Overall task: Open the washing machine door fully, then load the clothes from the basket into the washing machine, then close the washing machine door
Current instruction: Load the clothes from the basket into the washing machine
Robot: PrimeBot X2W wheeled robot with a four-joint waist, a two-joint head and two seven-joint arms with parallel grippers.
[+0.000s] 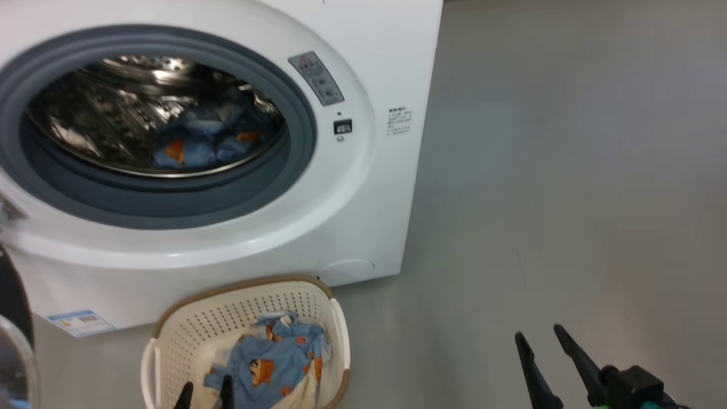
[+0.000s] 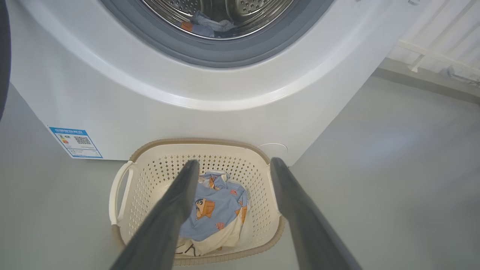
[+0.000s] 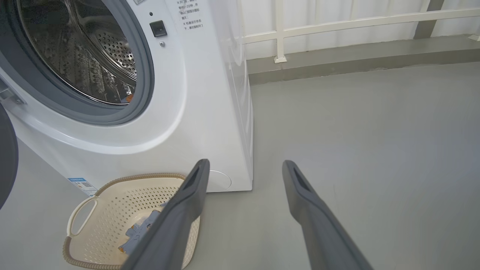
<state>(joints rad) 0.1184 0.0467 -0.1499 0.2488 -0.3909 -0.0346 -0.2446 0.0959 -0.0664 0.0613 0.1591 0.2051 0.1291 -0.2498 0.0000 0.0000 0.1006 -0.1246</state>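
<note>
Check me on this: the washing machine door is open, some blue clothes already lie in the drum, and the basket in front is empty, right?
Not empty. The left wrist view shows blue bear-print clothes lying in the basket. The door is open and blue fabric lies in the drum, as you said.

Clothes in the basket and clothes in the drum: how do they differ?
The basket clothes lie low in a cream basket; the drum clothes sit higher inside the steel drum. The basket clothes include a cream-white piece; the drum clothes look blue and orange. The basket clothes are well lit; the drum clothes lie in shadow. Both are light blue with orange prints.
</note>
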